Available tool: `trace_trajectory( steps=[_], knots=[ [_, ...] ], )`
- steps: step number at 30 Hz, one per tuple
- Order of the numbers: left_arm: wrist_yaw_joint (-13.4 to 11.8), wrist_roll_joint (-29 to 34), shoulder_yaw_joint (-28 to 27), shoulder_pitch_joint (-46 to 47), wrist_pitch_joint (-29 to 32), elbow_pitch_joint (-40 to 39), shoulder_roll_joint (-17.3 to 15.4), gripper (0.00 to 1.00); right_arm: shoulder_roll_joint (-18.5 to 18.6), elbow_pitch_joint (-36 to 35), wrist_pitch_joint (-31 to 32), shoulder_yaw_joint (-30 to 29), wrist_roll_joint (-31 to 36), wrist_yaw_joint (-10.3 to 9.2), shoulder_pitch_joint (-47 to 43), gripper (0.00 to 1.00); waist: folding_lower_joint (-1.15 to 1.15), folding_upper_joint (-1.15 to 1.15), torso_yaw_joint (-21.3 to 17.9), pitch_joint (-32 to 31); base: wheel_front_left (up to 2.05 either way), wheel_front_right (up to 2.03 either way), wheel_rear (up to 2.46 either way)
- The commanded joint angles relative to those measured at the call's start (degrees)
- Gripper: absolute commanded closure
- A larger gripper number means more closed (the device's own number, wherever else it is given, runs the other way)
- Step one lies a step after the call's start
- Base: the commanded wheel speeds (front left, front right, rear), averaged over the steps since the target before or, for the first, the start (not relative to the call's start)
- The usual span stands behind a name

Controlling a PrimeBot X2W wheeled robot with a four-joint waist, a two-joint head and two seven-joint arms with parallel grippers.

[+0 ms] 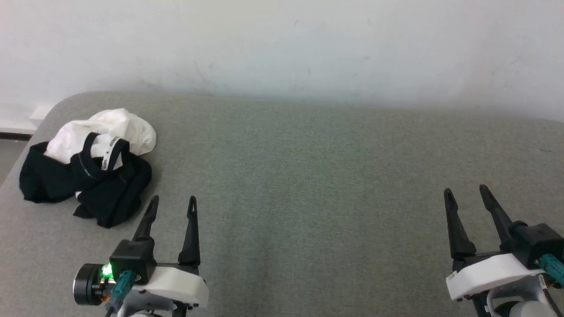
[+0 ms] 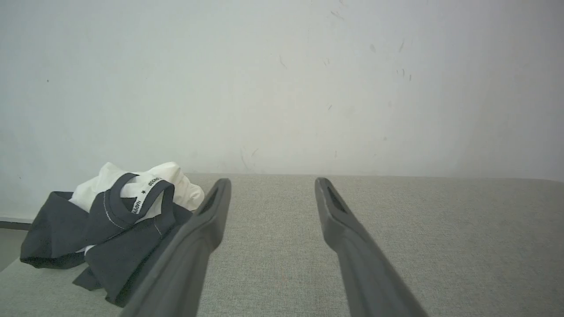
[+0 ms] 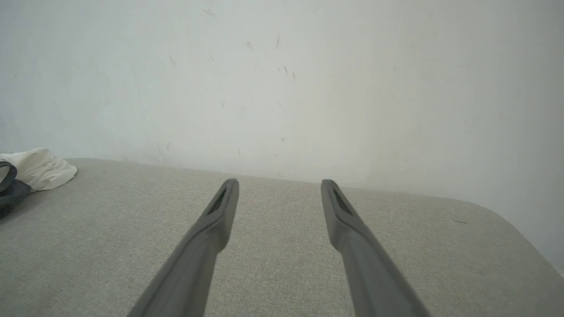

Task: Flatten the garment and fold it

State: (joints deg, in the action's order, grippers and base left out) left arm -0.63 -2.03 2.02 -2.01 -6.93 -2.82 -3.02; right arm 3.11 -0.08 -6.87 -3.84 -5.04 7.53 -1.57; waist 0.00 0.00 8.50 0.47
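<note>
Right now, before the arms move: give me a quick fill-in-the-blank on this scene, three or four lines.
1. The T-shirt lies bunched on the ____ side of the grey fabric surface.
2. Both the left gripper and the right gripper are ____, holding nothing.
3. The T-shirt's collar is ____.
4. The gripper nearer the T-shirt is the ____ one.
Missing words: left; open; black; left.

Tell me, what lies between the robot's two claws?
Nothing: in the head view, bare grey surface stretches from the left gripper to the right gripper.
</note>
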Motion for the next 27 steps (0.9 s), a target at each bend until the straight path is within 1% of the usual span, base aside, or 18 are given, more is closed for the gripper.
trace_trajectory(
  steps=[1,27],
  knots=[
    [-0.5,-0.2,0.2,-0.8,-0.7,-0.5,0.1,0.0,-0.1,0.1,-0.8,-0.1,0.0,-0.02,-0.5,0.0,0.0,0.0,1.5,0.1,0.0,0.0,0.0],
    [-0.9,-1.0,0.9,-2.6,-3.7,-0.7,0.1,0.0,-0.2,0.9,-3.8,1.4,0.3,-0.03,-1.8,0.0,0.0,0.0,12.1,-1.0,0.0,0.0,0.0]
  ],
)
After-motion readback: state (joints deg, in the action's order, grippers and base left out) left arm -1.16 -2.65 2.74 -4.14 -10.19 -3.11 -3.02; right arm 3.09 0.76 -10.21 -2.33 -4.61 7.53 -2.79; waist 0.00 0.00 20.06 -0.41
